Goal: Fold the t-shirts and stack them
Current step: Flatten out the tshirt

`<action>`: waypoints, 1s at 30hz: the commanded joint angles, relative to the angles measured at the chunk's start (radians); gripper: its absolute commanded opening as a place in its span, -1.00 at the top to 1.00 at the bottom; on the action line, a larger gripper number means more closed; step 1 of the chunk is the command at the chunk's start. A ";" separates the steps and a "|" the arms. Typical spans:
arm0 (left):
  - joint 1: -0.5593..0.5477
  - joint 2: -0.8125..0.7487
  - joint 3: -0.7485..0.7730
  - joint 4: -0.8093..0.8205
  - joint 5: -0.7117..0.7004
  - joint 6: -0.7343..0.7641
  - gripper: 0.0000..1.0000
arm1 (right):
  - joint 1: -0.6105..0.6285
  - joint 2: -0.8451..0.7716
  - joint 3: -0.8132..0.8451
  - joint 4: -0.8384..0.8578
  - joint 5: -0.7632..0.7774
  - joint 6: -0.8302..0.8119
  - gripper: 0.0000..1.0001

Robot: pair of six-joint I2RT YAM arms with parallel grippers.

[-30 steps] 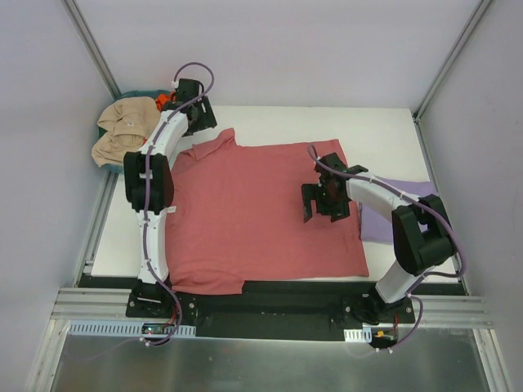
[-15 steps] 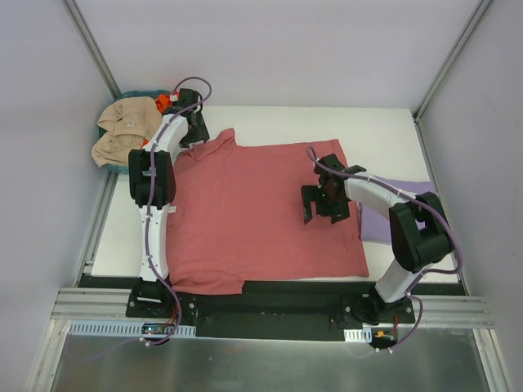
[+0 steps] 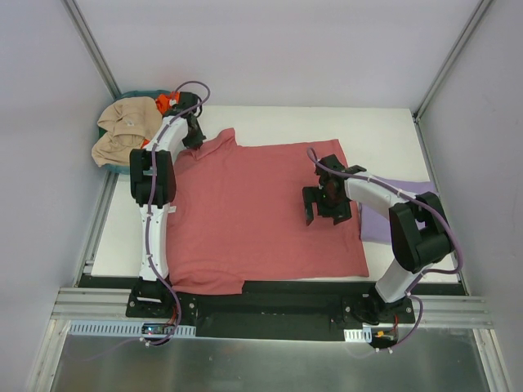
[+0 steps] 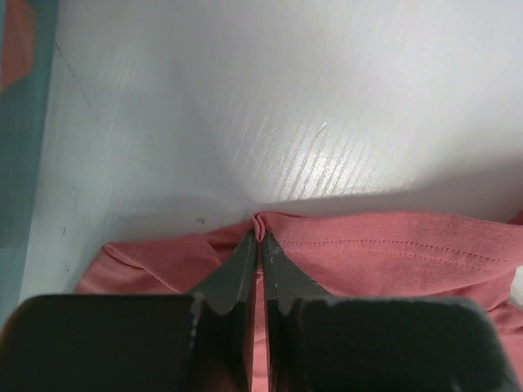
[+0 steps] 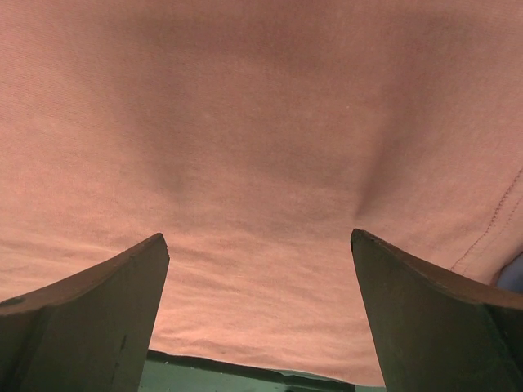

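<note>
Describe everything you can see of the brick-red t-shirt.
The brick-red t-shirt is soft, faded cloth with stitched hems, spread nearly flat across the table, one sleeve at the far-left corner. The left pincer is shut on a hemmed edge there, bunching it. The right pincer hangs open over its right side. Its right edge meets a lavender shirt.

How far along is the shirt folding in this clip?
Done: the purple shirt lies by the right edge as a rectangle, apparently folded. In hand: the left pincer is shut on the far-left edge of the red shirt; the right pincer hovers open over it. Left: that shirt is spread flat, unfolded, unstacked.
</note>
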 commanded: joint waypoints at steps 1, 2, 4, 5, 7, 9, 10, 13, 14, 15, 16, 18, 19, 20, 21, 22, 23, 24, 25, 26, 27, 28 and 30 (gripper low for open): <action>0.003 -0.034 0.013 -0.017 0.017 0.002 1.00 | -0.009 -0.031 0.000 -0.035 0.024 -0.006 -0.92; 0.005 -0.042 0.016 -0.017 0.014 0.009 1.00 | -0.008 -0.032 0.000 -0.035 0.023 -0.006 -0.92; 0.005 -0.049 0.042 -0.016 0.011 0.030 1.00 | -0.011 -0.031 0.000 -0.035 0.026 -0.008 -0.92; 0.005 -0.046 0.066 -0.016 0.018 0.051 1.00 | -0.011 -0.031 0.002 -0.038 0.029 -0.008 -0.92; 0.006 -0.028 0.134 -0.003 0.043 0.104 1.00 | -0.012 -0.029 0.004 -0.046 0.032 -0.014 -0.92; 0.009 -0.008 0.195 0.012 0.046 0.153 1.00 | -0.018 -0.026 0.008 -0.055 0.038 -0.018 -0.92; 0.012 0.001 0.221 0.024 0.034 0.174 1.00 | -0.020 -0.026 0.011 -0.058 0.041 -0.018 -0.92; 0.028 0.027 0.257 0.093 0.015 0.194 1.00 | -0.023 -0.026 0.016 -0.067 0.049 -0.020 -0.92; 0.032 0.036 0.266 0.112 0.023 0.193 0.99 | -0.026 -0.025 0.019 -0.069 0.049 -0.017 -0.92; 0.037 0.046 0.275 0.133 0.035 0.191 0.82 | -0.026 -0.025 0.022 -0.071 0.050 -0.018 -0.92; 0.040 0.053 0.280 0.158 0.047 0.193 0.78 | -0.028 -0.025 0.023 -0.074 0.050 -0.020 -0.92; 0.043 0.069 0.286 0.216 0.077 0.193 0.76 | -0.029 -0.023 0.023 -0.080 0.050 -0.018 -0.92; 0.043 0.078 0.297 0.231 0.089 0.184 0.75 | -0.029 -0.022 0.023 -0.084 0.050 -0.018 -0.92; 0.042 0.085 0.310 0.247 0.107 0.177 0.74 | -0.029 -0.022 0.022 -0.087 0.084 -0.017 -0.92; 0.043 0.090 0.321 0.260 0.110 0.168 0.69 | -0.031 -0.022 0.020 -0.089 0.085 -0.015 -0.92; 0.042 0.093 0.330 0.268 0.138 0.156 0.62 | -0.029 -0.023 0.020 -0.092 0.085 -0.015 -0.92; 0.042 0.092 0.334 0.274 0.141 0.142 0.36 | -0.031 -0.025 0.019 -0.091 0.084 -0.012 -0.92; 0.042 0.084 0.334 0.276 0.152 0.130 -0.16 | -0.031 -0.028 0.017 -0.094 0.081 -0.009 -0.92; 0.043 0.075 0.324 0.279 0.169 0.125 -0.97 | -0.031 -0.032 0.016 -0.092 0.078 -0.008 -0.92; 0.043 0.063 0.315 0.282 0.190 0.122 -0.98 | -0.029 -0.037 0.013 -0.092 0.078 -0.008 -0.92; 0.042 0.047 0.306 0.287 0.211 0.115 -0.98 | -0.029 -0.045 0.008 -0.089 0.078 -0.008 -0.92; 0.042 0.034 0.297 0.291 0.231 0.107 -0.98 | -0.029 -0.051 0.005 -0.084 0.082 -0.011 -0.92; 0.035 -0.002 0.283 0.291 0.282 0.092 -0.98 | -0.029 -0.055 0.008 -0.090 0.087 -0.014 -0.92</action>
